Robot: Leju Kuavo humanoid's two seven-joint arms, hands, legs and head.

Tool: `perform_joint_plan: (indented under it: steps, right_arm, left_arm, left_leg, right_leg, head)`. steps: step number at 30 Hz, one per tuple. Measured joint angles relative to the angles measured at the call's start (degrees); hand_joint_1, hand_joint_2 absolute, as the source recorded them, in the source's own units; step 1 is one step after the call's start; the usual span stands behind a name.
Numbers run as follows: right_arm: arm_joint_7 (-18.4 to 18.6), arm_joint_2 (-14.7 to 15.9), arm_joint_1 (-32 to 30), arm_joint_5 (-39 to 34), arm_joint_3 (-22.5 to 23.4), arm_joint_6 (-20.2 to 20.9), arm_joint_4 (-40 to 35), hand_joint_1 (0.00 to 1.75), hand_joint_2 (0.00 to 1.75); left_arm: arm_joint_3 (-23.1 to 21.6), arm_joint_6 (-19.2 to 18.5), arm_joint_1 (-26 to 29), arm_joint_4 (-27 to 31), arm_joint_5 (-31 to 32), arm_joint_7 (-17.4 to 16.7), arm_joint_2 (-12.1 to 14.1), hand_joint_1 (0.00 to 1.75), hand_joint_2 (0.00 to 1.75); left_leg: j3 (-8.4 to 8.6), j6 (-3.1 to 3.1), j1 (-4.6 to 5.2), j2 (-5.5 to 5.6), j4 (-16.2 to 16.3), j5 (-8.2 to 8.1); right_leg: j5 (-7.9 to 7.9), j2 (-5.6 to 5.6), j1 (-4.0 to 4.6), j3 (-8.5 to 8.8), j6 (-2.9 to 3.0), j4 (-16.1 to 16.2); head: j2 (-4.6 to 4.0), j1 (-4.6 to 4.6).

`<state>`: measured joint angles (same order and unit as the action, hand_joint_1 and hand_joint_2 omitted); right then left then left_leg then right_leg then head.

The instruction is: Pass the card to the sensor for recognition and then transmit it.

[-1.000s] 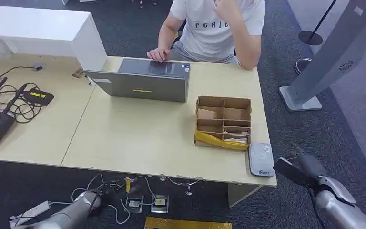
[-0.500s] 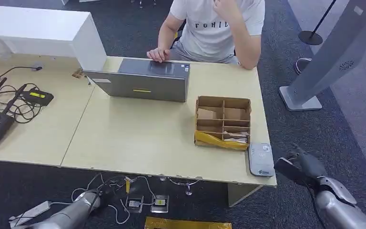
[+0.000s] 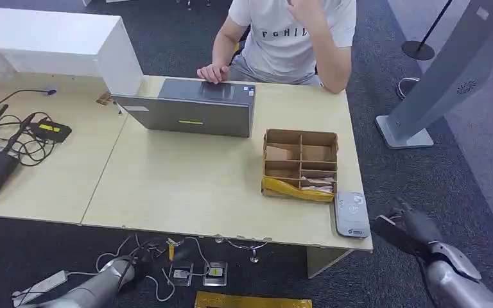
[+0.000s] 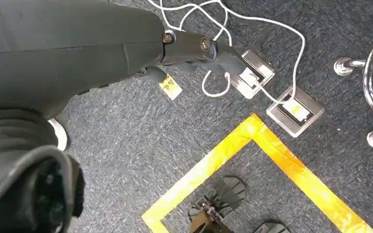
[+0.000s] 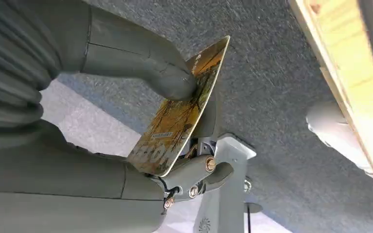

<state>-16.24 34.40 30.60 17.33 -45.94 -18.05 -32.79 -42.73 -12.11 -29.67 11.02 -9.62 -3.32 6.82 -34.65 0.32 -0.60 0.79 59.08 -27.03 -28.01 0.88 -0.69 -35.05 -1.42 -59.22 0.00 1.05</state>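
Lower now, my right hand (image 3: 417, 232) pinches the card (image 5: 182, 114) beside the sensor (image 3: 351, 214); left hand's (image 4: 194, 48) state I cannot tell.

Head view: even, diffuse overhead light, bright on the pale counter (image 3: 186, 186), with soft short shadows and no harsh glare; image slightly soft overall. Left wrist view: carpet (image 4: 141, 145) sharp and evenly lit, while the near dark arm parts are blurred. Right wrist view: thumb (image 5: 141, 63) casts a soft shadow on the card (image 5: 179, 116); counter edge out of focus.
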Motion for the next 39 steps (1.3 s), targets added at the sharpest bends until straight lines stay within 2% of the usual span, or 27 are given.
perform_joint_plan:
  steps: [39]
  right_arm:
    - [-0.9,0.2,-0.5,0.0,0.0,-0.3,1.1,1.75,1.75]
  left_arm:
    - [0.1,0.2,0.1,0.0,0.0,0.4,-0.2,0.0,0.0]
  left_leg:
    - [0.0,0.0,0.0,0.0,0.0,0.0]
  right_leg:
    - [0.0,0.0,0.0,0.0,0.0,0.0]
  head:
    - [0.0,-0.02]
